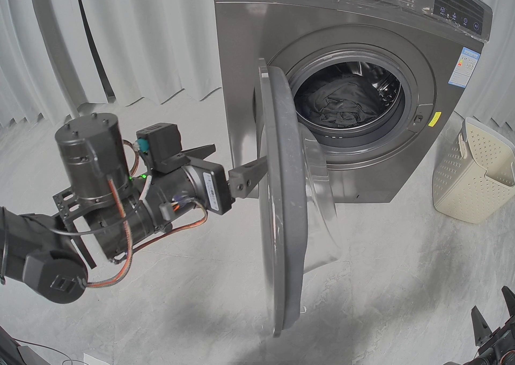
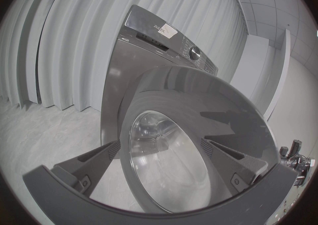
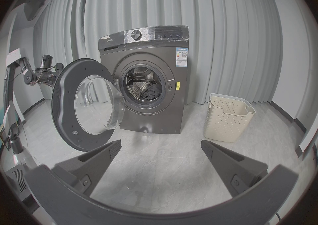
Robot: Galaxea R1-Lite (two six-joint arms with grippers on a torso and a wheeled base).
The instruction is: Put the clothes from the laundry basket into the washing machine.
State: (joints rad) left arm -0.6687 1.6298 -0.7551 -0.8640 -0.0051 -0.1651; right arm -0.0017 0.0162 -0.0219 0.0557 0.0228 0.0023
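Pleated curtains (image 1: pixel 150 22) back a boxy grey washing machine (image 1: pixel 241 60).

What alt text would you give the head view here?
A washing machine stands with its round door wide open and dark clothes in the drum. The open left gripper is at the door's outer side, and a cream laundry basket stands beside the machine.
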